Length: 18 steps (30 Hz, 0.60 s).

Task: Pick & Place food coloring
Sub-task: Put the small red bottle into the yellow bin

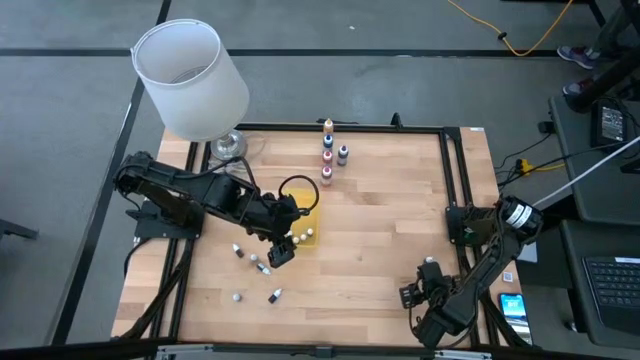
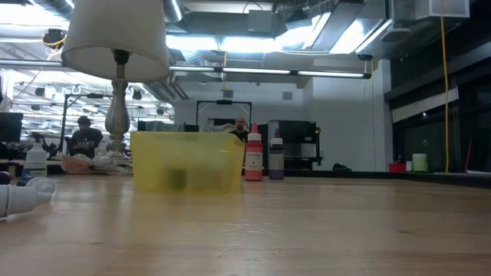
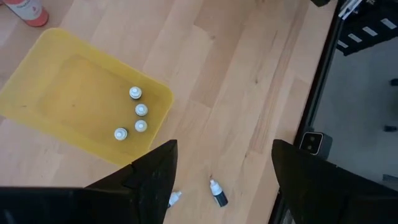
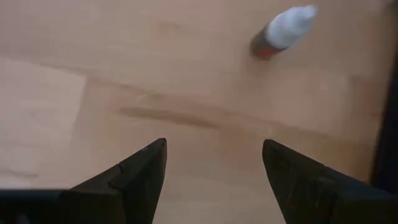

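A yellow tray [image 1: 305, 222] sits left of the table's middle, with several white-capped food coloring bottles [image 3: 138, 110] standing in it. My left gripper [image 3: 224, 146] hovers open above the tray's near edge [image 1: 283, 252], empty. Below it, several loose bottles [image 1: 255, 264] lie on the wood, one of them dark [image 3: 217, 194]. More bottles [image 1: 328, 148] stand upright near the far edge. My right gripper [image 4: 214, 144] is low over the near right of the table [image 1: 412, 293], open and empty. A white-capped bottle [image 4: 283, 31] stands upright just beyond its fingers.
A lamp with a white shade [image 1: 190, 78] stands at the table's far left corner. A black frame rail [image 1: 455, 170] runs along the right side. Bare wood [image 1: 380, 230] lies between the tray and my right arm.
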Tool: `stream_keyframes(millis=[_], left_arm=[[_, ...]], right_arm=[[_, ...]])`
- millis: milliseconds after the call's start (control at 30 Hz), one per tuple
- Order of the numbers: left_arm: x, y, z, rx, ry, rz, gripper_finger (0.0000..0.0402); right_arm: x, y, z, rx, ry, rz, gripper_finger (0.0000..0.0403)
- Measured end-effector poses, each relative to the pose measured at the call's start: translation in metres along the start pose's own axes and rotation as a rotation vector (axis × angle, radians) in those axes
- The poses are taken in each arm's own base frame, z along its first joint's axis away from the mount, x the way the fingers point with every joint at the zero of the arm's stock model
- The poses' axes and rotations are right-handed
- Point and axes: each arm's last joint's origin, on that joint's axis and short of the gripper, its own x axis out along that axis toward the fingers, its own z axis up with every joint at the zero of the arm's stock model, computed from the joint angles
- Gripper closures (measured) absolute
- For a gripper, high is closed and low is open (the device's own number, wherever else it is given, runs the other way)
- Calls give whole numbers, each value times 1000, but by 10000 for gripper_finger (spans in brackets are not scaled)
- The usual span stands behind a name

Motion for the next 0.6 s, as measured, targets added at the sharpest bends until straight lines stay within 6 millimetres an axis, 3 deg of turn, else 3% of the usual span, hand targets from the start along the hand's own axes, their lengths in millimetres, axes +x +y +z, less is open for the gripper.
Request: stream_keyframes(millis=[433,600], left_arm=[[-1,-4,-4,-16,9,-11,148],[0,-4,-4,-19,8,-9,148]], right_arm=[[3,11,14,47,4,-38,137],[2,9,9,187,108,-128,137]])
